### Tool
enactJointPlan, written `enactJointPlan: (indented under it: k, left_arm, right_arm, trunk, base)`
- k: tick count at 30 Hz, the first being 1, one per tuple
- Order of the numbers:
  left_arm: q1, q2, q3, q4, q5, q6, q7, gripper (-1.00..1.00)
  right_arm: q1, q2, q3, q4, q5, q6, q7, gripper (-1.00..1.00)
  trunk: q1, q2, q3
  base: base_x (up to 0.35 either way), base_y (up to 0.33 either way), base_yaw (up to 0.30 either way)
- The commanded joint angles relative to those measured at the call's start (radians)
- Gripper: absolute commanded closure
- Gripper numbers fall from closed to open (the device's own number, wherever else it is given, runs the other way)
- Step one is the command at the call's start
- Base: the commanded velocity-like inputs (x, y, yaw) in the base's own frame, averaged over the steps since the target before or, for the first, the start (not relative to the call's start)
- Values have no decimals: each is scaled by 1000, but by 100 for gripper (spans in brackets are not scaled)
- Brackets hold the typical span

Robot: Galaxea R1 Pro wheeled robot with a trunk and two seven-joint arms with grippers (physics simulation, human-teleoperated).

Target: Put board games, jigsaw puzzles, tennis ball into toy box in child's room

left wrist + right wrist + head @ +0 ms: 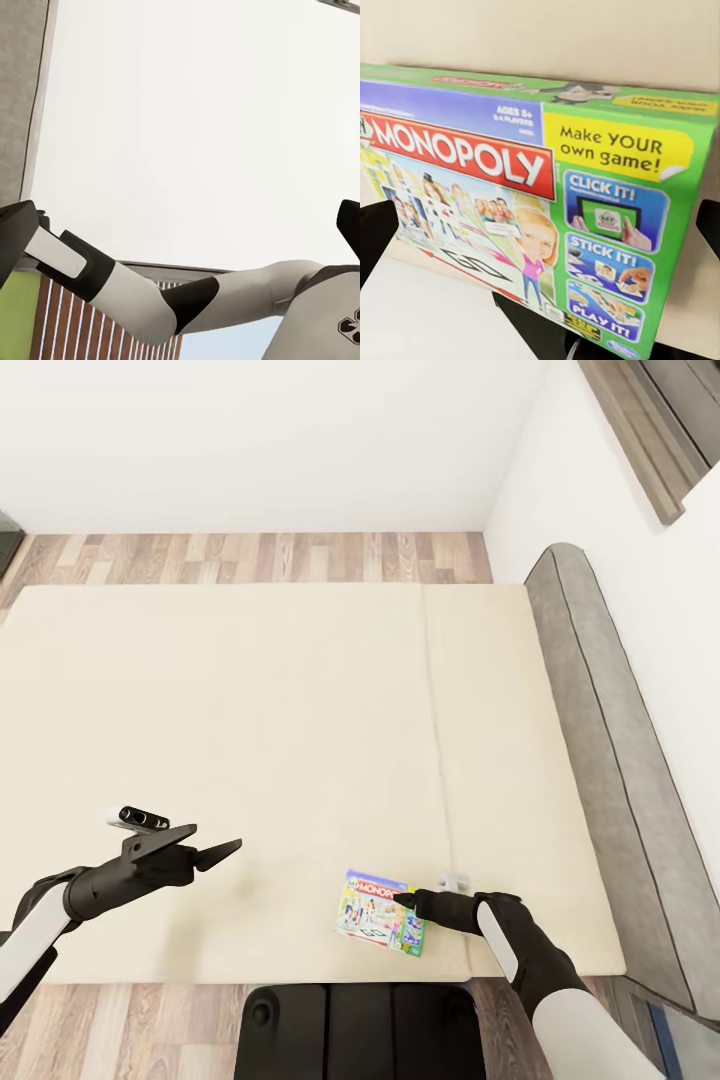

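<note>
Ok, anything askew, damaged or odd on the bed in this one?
Nothing stands out. The Monopoly box lies flat near the bed's front edge, turned slightly against that edge, its print intact. The right gripper is at its side.

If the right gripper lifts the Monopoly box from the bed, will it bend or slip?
The Monopoly box looks like stiff cardboard, so it probably stays flat. Its glossy print may be slippery. Lying flat on the bed, it seems unlikely to roll.

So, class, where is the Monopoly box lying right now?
In the head view the Monopoly box lies flat on the bed, near its front edge, right beside the right gripper.
</note>
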Motion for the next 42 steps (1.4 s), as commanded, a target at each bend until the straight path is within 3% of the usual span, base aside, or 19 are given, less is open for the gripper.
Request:
enactJointPlan:
  k: [1,42]
  left_arm:
    - [-1,1,-2,0,4,5,-2,-100]
    - [-1,1,-2,0,4,5,-2,-100]
  right_arm:
    - [0,1,-2,-1,-3,7,1,-100]
    - [0,1,-2,-1,-3,7,2,-100]
  trunk:
    - [1,-2,-1]
    - [1,-2,-1]
  base:
    - [0,22,0]
    - [0,72,0]
